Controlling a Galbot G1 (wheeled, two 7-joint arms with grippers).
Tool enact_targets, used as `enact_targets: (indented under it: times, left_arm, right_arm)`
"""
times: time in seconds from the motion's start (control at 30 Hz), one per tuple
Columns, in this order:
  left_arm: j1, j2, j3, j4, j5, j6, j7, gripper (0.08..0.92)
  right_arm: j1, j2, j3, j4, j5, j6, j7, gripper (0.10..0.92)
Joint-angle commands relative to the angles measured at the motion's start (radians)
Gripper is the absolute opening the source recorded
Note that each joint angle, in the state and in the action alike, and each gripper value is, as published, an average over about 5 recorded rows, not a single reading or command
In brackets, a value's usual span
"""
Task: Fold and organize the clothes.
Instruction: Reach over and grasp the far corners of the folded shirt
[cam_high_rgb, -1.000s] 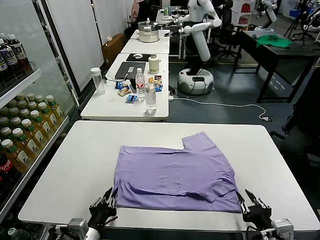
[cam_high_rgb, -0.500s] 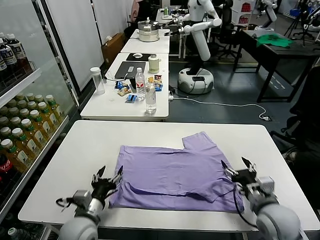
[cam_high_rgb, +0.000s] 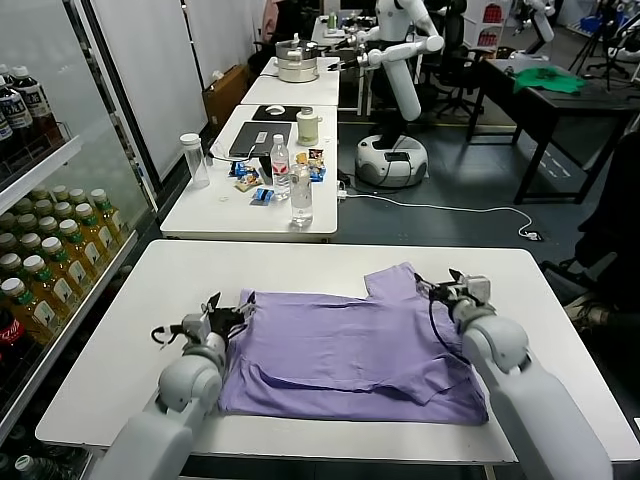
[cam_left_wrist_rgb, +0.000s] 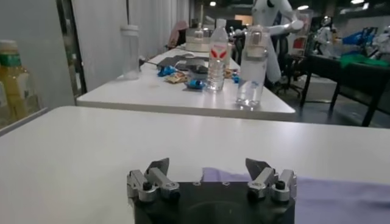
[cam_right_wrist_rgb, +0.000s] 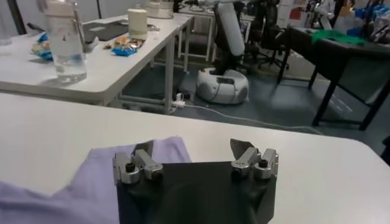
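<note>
The lavender-purple T-shirt (cam_high_rgb: 350, 350) lies spread on the white desk (cam_high_rgb: 150, 300), a little toward the near side and roughly centred between left and right. It is thin, soft cloth, mostly flat, with shallow wrinkles running across the body. One short sleeve sticks out at the far right corner, pointing away toward the far edge of the desk. Near the right side a fold of fabric is turned over on itself, making a darker crease that runs down toward the near right corner, and a smaller tuck shows by the near left hem. No print shows on the side facing up.

The left tool (cam_high_rgb: 228, 318) sits at the shirt's far left corner, low over the desk, its two fingers spread apart with nothing between them; from its own wrist camera the left tool (cam_left_wrist_rgb: 210, 176) has the purple edge just beyond the fingertips. The right tool (cam_high_rgb: 452, 287) is at the far right, beside the sleeve, also spread wide and holding nothing; in its wrist view the right tool (cam_right_wrist_rgb: 195, 159) stands over the sleeve's end.

Beyond the desk is a second white desk (cam_high_rgb: 200, 225) carrying water bottles (cam_high_rgb: 300, 195), a tall clear cup (cam_high_rgb: 194, 160) and snack packets. Drink bottles fill the shelves on the left (cam_high_rgb: 50, 260). A white robot (cam_high_rgb: 395, 80) stands farther back, and a bright green cloth (cam_high_rgb: 548, 82) lies on a dark table at the far right.
</note>
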Motion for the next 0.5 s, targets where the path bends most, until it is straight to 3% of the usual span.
enact_targets:
  times: [0.03,0.5]
  left_arm:
    - [-0.178,-0.007,0.076,0.2,-0.051,0.017,0.001,0.823]
    - [-0.112,-0.009,0.098,0.141,-0.059,0.043,0.012,0.823]
  right_arm:
    - [0.207,0.062,-0.09,-0.287,0.016,-0.009,0.001,0.823]
    - [0.209,0.091,-0.103,-0.381,0.048,-0.009,-0.008,0.822]
